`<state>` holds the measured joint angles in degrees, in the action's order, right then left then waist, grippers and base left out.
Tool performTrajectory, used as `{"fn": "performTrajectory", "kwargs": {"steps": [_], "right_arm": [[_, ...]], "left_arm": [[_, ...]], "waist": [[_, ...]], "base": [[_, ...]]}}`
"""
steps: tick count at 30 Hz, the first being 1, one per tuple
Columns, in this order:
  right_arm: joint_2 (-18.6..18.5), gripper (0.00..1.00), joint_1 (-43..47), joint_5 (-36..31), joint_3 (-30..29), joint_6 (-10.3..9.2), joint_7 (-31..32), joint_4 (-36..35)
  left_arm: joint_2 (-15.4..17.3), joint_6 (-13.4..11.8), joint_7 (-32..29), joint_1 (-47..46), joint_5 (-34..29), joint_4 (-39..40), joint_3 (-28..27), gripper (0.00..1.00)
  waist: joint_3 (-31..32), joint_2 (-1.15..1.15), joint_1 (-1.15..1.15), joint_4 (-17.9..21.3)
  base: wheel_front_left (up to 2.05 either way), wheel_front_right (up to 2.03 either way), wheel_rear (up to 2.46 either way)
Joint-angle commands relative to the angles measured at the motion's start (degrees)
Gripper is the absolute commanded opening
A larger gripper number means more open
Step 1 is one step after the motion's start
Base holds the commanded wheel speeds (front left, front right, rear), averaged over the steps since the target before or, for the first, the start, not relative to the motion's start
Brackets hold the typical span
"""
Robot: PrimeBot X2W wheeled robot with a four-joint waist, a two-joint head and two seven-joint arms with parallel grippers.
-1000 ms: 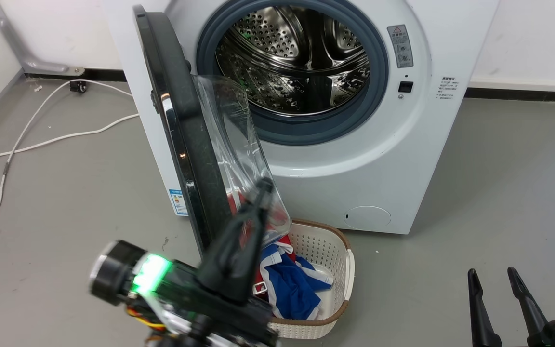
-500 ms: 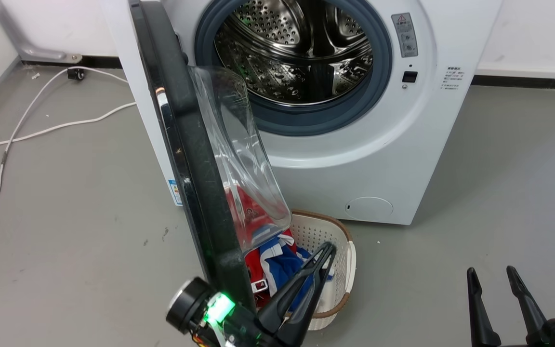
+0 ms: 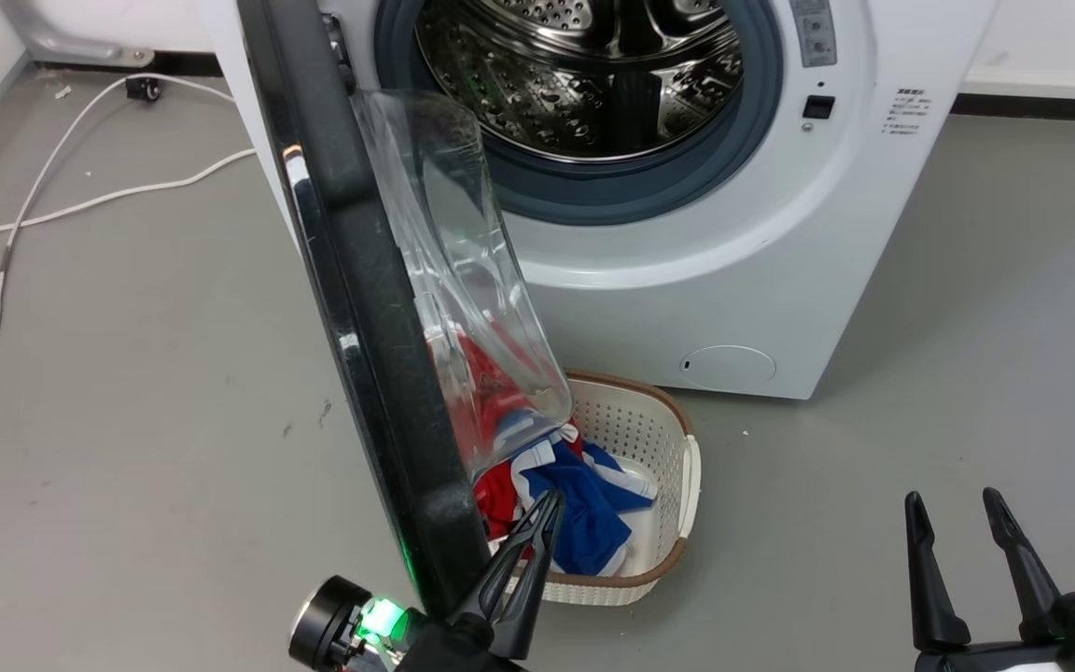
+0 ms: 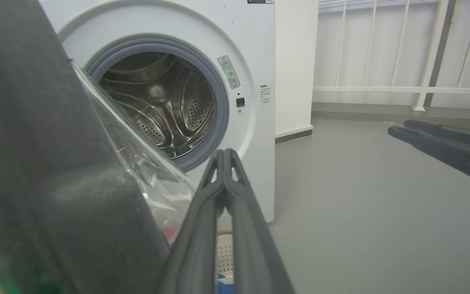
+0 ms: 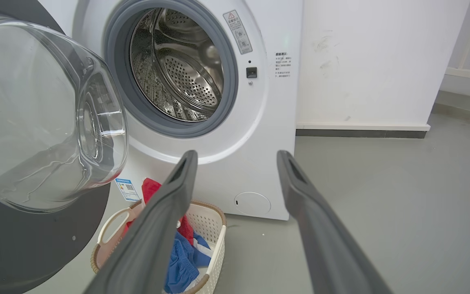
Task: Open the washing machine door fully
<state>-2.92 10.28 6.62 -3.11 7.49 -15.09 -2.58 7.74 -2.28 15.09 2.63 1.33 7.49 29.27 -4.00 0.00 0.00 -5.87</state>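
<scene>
The washing machine door [image 3: 360,308] was seen swung well out from the washing machine [image 3: 687,280], hinged at the left side of the front and standing almost edge-on to the head camera, so that the steel drum [image 3: 593,84] was fully exposed. Its clear glass bowl [image 3: 463,280] bulged toward the right, above a white laundry basket [image 3: 677,448] in which red and blue clothes [image 3: 584,523] were heaped. The left hand [image 3: 551,504] was found low, just beside the door's free edge on the bowl side, its fingers pressed together with nothing between them; whether they were touching the rim could not be told. The right hand [image 3: 953,499] was seen well apart from the door at the lower right, its fingers spread and empty.

The door was judged to be stiff and fairly heavy, its weight carried by the hinge, so that it would be moved only along its arc and little force would be needed if it was pushed far from the hinge. The glossy black rim was expected to be slippery, and the glass bowl smooth, curved and breakable, so the bowl was best avoided. Contact was best made on the flat inner band of the rim near the free edge, with closed fingers used as a pusher toward the left, or the rim's edge could be pinched.
</scene>
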Motion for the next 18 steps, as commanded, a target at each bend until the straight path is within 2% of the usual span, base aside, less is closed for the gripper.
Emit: {"fn": "performTrajectory", "kwargs": {"steps": [1,10,18], "right_arm": [[0.08,1.0,-0.68,-0.28,-0.01,0.0,-0.1,0.06],[0.08,1.0,-0.69,0.03,0.01,0.01,-0.1,0.72],[0.08,1.0,0.11,-0.14,-0.24,0.0,-0.1,0.9]], "left_arm": [[-0.08,-0.33,0.11,0.22,0.22,-0.44,-0.28,0.0],[0.07,-1.93,-0.02,2.08,1.27,-3.45,-4.28,0.0],[0.65,-4.17,-0.01,4.97,1.86,-2.32,-9.6,0.0]], "waist": [[-0.24,0.0,0.0,-0.28],[-0.48,0.0,0.0,-1.94],[-0.55,0.0,0.0,-4.3]], "base": [[0.0,0.0,0.0],[0.0,0.0,0.0],[0.0,0.0,0.0]]}}
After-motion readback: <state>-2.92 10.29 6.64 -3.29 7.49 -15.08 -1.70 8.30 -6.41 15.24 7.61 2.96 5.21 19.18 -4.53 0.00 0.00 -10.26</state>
